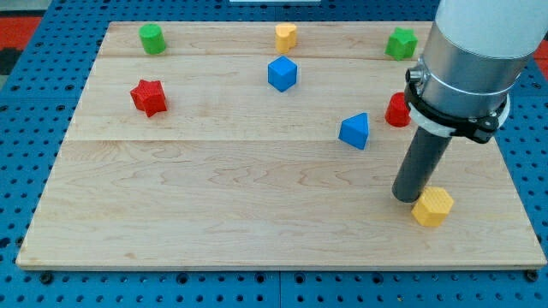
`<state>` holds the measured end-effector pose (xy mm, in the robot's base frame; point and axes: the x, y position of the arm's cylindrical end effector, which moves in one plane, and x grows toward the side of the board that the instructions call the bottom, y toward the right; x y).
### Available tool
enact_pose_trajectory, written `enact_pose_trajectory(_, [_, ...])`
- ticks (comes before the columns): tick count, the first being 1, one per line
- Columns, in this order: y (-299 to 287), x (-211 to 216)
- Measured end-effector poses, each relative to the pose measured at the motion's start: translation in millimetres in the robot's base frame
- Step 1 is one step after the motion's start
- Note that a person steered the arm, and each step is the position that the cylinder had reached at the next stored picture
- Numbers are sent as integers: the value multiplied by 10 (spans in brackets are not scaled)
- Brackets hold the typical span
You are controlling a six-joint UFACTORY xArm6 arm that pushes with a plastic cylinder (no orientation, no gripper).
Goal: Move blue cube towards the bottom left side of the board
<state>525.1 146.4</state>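
The blue cube sits on the wooden board near the view's top, a little right of centre. My tip rests on the board at the view's lower right, far from the blue cube. It touches or nearly touches the left side of a yellow block. A second blue block, wedge-like, lies up and to the left of my tip.
A red star block lies at the left. A green block sits at the top left, a yellow block at the top centre, a green star block at the top right. A red block is partly hidden by the arm.
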Motion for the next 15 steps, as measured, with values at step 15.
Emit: enact_pose_trajectory(15, [-1733,-1819])
